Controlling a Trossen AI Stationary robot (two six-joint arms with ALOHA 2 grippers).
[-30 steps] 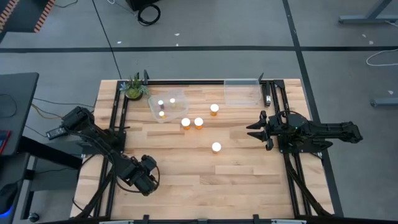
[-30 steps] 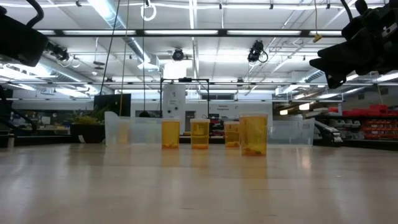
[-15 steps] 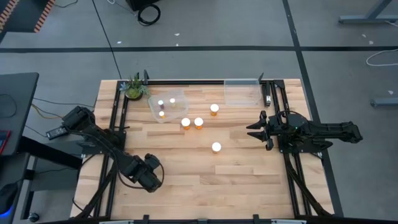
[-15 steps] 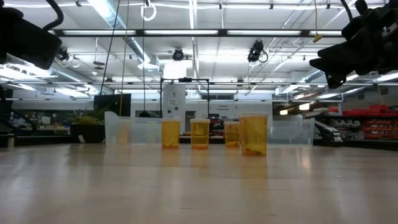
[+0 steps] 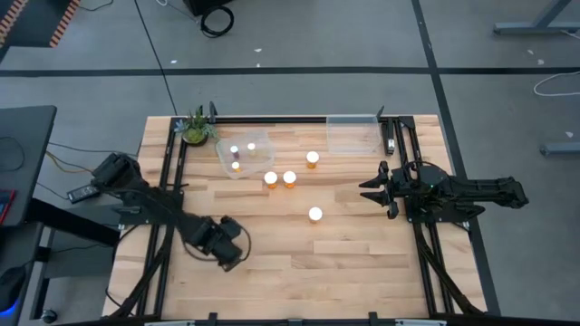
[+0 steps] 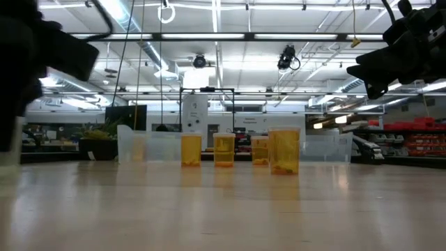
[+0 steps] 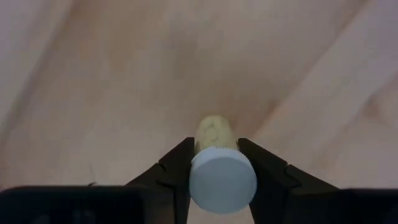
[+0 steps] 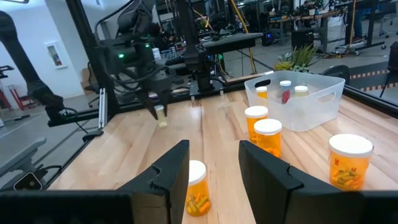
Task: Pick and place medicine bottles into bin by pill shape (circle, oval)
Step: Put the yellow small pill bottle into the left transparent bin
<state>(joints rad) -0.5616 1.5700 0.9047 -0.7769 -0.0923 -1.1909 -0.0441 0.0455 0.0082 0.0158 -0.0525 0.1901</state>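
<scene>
Task partly done. The left bin, the clear one just beside the plant, already holds three small bottles. The right bin, farther along the counter's back edge from the plant, looks empty. Four orange bottles wait on the counter: two side by side just in front of the left bin, one between the two bins, one alone, farther out from the plant toward counter centre. One more narrow bottle is in hand, so five remain to sort by my count.

Left gripper is clamped on that narrow bottle near its white cap, bottle upright between the jaws, pale pills showing. The left arm reaches low over the front-left counter, well away from the plant, gripper pointing straight down.

Right gripper is part open and empty, parked above the right side, in front of the right bin, pointing toward the lone bottle.
</scene>
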